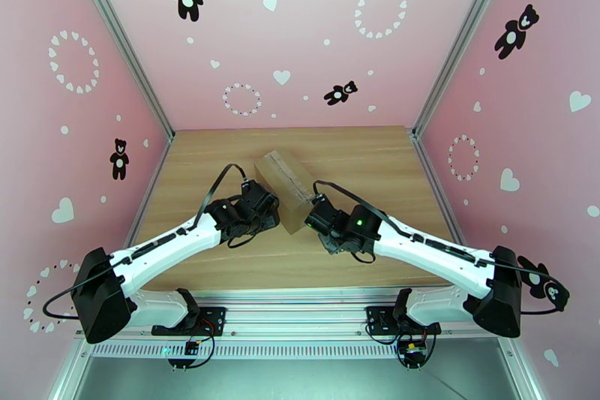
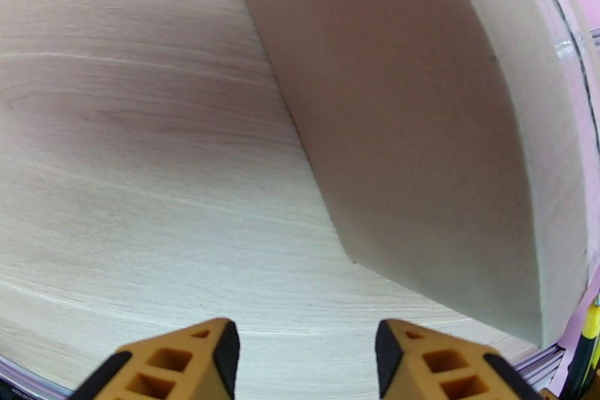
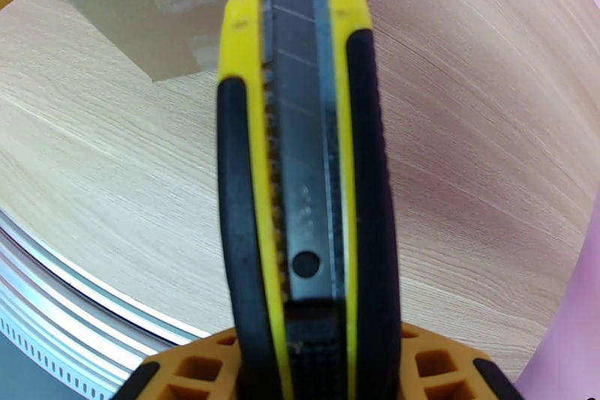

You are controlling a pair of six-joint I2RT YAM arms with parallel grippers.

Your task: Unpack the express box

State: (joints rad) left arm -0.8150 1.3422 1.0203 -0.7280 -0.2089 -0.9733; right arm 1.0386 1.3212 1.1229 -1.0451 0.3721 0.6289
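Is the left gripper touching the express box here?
Apart. The left wrist view shows a strip of bare table between the open left gripper and the near lower edge of the express box.

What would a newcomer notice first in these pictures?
The yellow and black utility knife strikes first: the right gripper clamps it, blade pointing at the express box. The box lies askew in the middle of the wooden table. The left gripper hovers open beside its plain side.
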